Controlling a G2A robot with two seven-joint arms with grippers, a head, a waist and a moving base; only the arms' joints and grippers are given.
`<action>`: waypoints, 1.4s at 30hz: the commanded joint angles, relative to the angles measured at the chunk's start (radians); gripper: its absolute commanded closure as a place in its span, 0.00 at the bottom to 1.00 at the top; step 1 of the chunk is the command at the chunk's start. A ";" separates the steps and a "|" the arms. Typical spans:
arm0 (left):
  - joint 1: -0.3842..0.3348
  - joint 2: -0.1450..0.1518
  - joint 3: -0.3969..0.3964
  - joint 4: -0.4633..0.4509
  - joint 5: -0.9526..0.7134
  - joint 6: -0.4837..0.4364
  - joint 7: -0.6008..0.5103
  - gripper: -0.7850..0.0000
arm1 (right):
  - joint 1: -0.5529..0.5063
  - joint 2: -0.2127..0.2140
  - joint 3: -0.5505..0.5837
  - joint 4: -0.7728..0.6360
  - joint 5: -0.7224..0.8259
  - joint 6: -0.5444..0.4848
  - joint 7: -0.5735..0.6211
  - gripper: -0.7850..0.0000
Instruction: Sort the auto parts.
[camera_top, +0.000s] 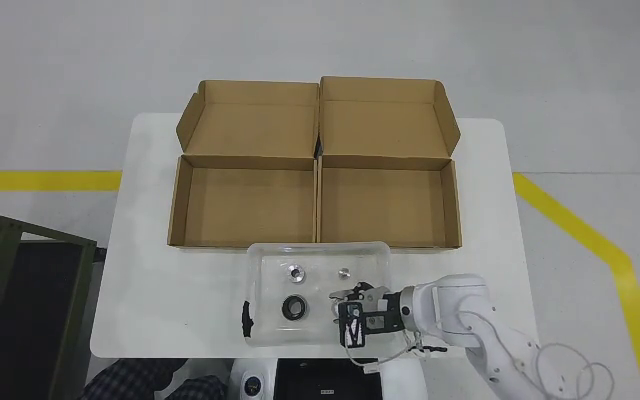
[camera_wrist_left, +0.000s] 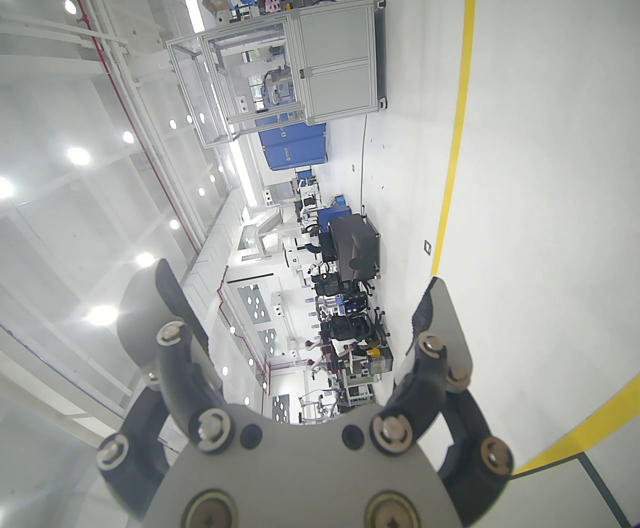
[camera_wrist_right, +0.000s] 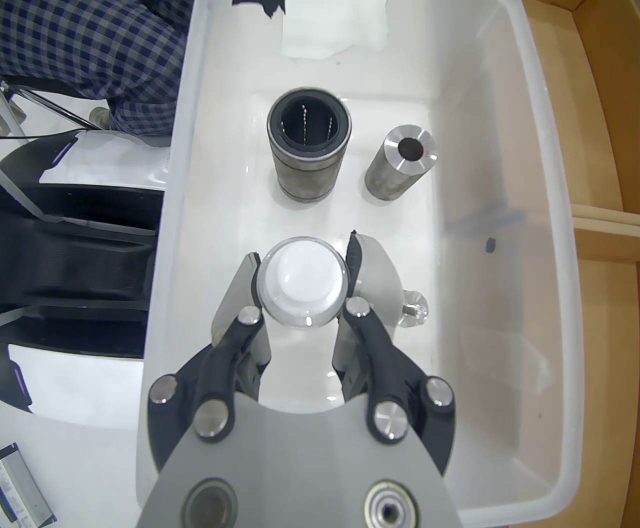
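**Right gripper has the white part, lift comes next**

Top view: the right gripper (camera_top: 351, 312) is high over the clear bin (camera_top: 262, 262), at the near edge of the white table (camera_top: 150, 250). Beyond the bin, two open cardboard boxes wait side by side, the left box (camera_top: 245, 205) and the right box (camera_top: 385, 205). Both are bare inside. A black bearing (camera_top: 294, 307) and a silver sleeve (camera_top: 295, 270) stand in the bin. A yellow line (camera_top: 60, 180) runs across the pale floor around the table.

Left wrist view: the left gripper (camera_wrist_left: 300, 275) is spread wide with nothing between its fingers. It points away from the table into a bright workshop hall.

Right wrist view: the right gripper (camera_wrist_right: 302, 270) has closed on the white round part (camera_wrist_right: 301, 287), one finger pressed to each side. The part is near the middle of the bin floor. The black bearing (camera_wrist_right: 307, 150) and the silver sleeve (camera_wrist_right: 400, 162) stand upright just ahead, and a small clear knob (camera_wrist_right: 412, 307) lies beside one finger.

The part looks smooth and round, so it probably needs an even squeeze. The lift should likely go straight up, clear of the bin wall (camera_wrist_right: 540, 250), before the part swings to a box.
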 joint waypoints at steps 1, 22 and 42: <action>0.000 0.000 0.000 0.000 0.000 0.000 0.000 0.00 | -0.006 0.003 0.014 -0.015 0.019 0.008 -0.013 1.00; 0.000 0.000 0.000 0.000 0.000 0.000 0.000 0.00 | -0.003 0.014 0.136 -0.004 0.255 0.091 -0.316 1.00; 0.000 0.000 0.000 0.000 0.000 0.000 0.000 0.00 | 0.040 0.014 0.265 0.049 0.459 0.146 -0.487 1.00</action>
